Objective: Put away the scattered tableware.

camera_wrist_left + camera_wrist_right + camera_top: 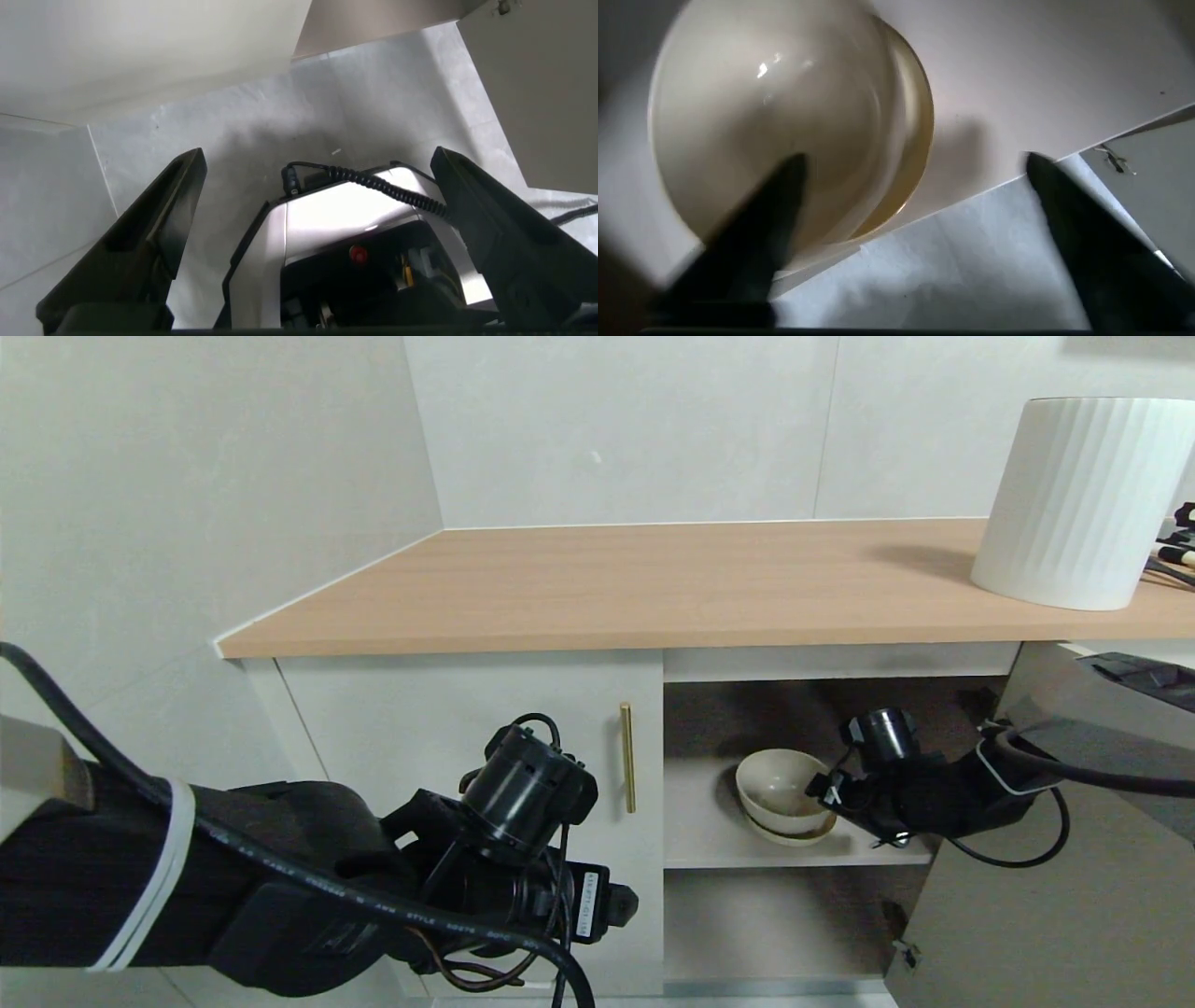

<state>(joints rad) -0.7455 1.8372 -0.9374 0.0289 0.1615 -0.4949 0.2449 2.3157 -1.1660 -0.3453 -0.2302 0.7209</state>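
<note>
The left end effector (318, 177) hangs released, fingers spread, nothing between them. Ahead of the right end effector (825, 792), also released, a cream bowl (780, 786) leans on a plate (792, 838) on the cabinet shelf (709, 845), just beside its fingertips.

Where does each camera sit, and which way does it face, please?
Head view: on the head, facing forward and down at countertop and open cabinet; both arms show.
Left wrist view: left wrist, facing pale surfaces past the open left gripper.
Right wrist view: right wrist, facing the bowl past the open right gripper.
Head and right wrist views share the bowl.
</note>
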